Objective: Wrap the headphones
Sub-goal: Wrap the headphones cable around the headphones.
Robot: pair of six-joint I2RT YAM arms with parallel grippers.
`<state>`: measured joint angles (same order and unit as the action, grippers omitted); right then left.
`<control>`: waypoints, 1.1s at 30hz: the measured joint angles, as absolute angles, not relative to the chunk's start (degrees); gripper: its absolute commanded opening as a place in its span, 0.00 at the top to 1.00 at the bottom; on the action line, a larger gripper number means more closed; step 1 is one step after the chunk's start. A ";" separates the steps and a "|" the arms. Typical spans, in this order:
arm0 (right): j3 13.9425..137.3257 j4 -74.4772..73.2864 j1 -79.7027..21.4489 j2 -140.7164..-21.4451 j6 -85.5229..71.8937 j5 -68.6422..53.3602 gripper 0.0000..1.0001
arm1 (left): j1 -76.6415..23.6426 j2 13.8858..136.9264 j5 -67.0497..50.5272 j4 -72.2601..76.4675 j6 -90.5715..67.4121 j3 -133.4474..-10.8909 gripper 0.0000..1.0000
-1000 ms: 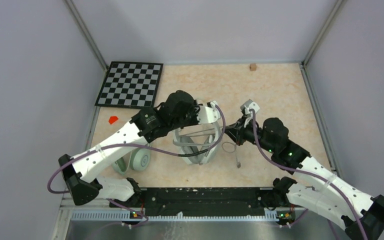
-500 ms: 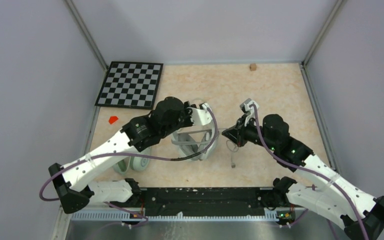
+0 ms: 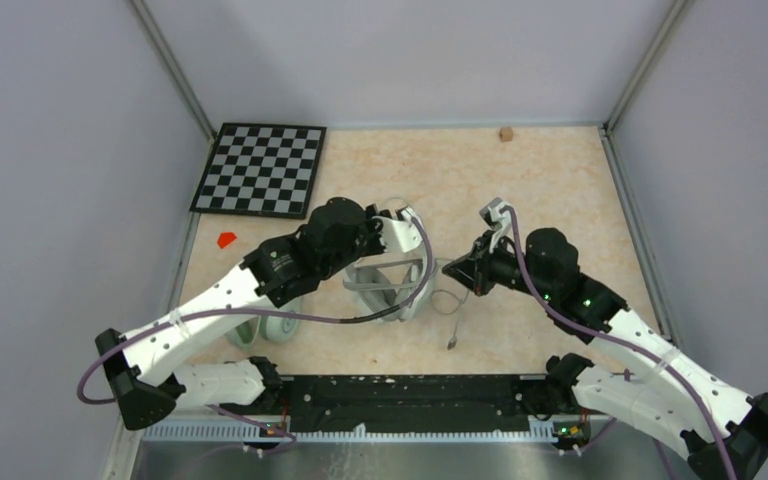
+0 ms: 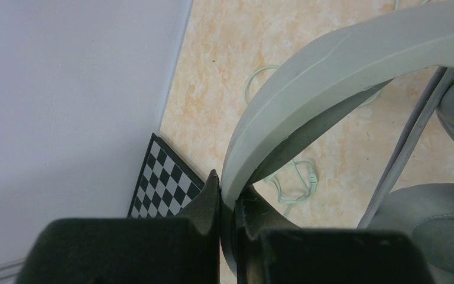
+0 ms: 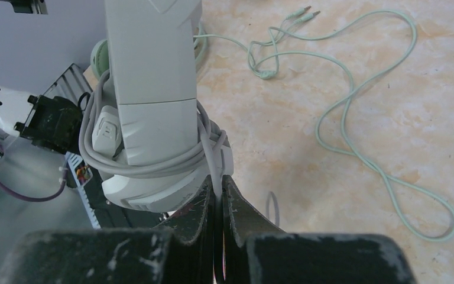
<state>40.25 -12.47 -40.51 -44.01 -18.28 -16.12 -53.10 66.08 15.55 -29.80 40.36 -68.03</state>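
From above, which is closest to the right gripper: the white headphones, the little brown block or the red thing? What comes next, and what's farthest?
1. white headphones, just left of the right gripper.
2. brown block, by the far edge.
3. red thing, way over on the left.

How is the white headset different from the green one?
The white headset is gripped at its band by the left gripper; the green headset lies on the table, partly hidden under the left arm. The white one's grey cable is wound around it and pinched by the right gripper; the green cable sprawls loose. Both are wired over-ear headsets.
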 measured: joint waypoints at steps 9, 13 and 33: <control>40.27 -11.92 -40.29 -43.27 -19.33 -17.58 0.97 | -53.17 65.14 15.49 -29.30 39.94 -67.44 1.00; 40.27 -11.29 -40.05 -43.11 -20.47 -20.86 0.93 | -53.28 65.14 15.75 -28.34 39.97 -66.76 1.00; 30.72 16.08 -38.70 -48.12 -35.68 -38.81 0.90 | -53.30 69.91 28.08 -28.62 35.53 -68.03 1.00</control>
<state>30.72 16.08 -38.70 -48.12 -35.68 -38.81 -53.30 69.91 28.08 -28.62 35.53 -68.03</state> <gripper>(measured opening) 0.104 0.063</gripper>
